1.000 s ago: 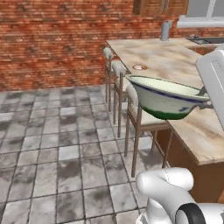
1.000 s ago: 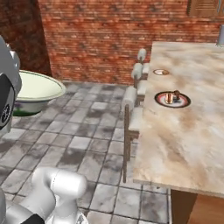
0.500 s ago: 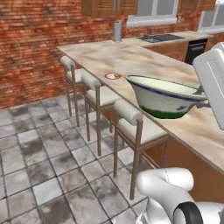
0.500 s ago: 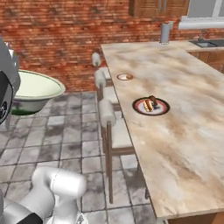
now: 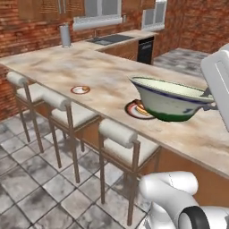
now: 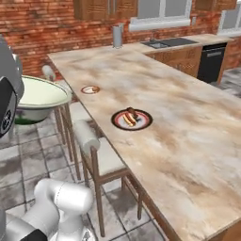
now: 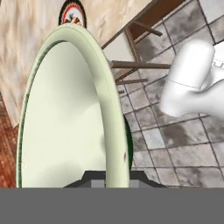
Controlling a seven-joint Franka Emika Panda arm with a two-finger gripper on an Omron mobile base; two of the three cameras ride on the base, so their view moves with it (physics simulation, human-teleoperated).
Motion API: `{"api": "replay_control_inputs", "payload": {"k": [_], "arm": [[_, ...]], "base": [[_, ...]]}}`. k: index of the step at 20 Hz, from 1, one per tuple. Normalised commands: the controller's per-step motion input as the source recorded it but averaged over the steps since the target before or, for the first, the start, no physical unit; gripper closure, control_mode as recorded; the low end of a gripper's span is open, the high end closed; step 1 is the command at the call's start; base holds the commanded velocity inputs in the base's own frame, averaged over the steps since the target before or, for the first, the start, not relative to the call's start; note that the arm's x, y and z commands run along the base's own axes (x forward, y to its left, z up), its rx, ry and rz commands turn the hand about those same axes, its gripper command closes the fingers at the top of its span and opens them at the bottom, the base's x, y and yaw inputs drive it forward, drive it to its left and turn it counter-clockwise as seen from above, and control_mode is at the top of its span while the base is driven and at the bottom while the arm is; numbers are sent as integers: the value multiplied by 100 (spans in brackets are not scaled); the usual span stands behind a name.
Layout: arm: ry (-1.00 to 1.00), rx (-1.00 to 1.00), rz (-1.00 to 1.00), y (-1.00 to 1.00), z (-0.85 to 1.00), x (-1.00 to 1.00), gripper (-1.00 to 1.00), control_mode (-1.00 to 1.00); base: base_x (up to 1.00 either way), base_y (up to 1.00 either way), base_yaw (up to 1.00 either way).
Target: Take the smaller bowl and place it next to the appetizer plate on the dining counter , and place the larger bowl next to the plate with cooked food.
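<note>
The larger bowl (image 5: 172, 100), cream with a dark blue rim and a green base, hangs in the air over the dining counter's (image 5: 89, 67) stool-side edge. My gripper (image 5: 210, 105) is shut on the bowl's rim at its right side. In the hand view the fingertips (image 7: 94, 178) straddle the rim of the larger bowl (image 7: 65, 118). The plate with cooked food (image 6: 132, 119) lies on the dining counter (image 6: 188, 141), partly behind the bowl in the left base view. Farther along sits the appetizer plate (image 5: 80, 90), also seen as the appetizer plate (image 6: 90, 89). The smaller bowl is out of view.
Cushioned stools (image 5: 120, 134) line the counter's near side above a grey tiled floor (image 5: 27, 179). A metal canister (image 5: 65, 36) stands at the counter's far end. A sink (image 5: 109, 39) and a dark dishwasher (image 5: 146, 48) lie beyond, under a brick wall.
The base has driven and turned toward the dining counter, so the whole scene has shifted and the plates look nearer. The larger bowl stays held in the gripper.
</note>
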Motion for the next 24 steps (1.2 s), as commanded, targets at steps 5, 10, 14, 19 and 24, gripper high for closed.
{"api": "replay_control_inputs", "payload": {"k": [5, 10, 14, 19, 24], "arm": [[0, 0, 0, 0, 0, 0, 100, 100], [0, 0, 0, 0, 0, 0, 100, 100], [0, 0, 0, 0, 0, 0, 100, 100], [0, 0, 0, 0, 0, 0, 100, 100], [0, 0, 0, 0, 0, 0, 100, 100]], "base": [[61, 93, -52], [36, 32, -50], [36, 19, -51], [48, 40, -52], [54, 51, -51]]}}
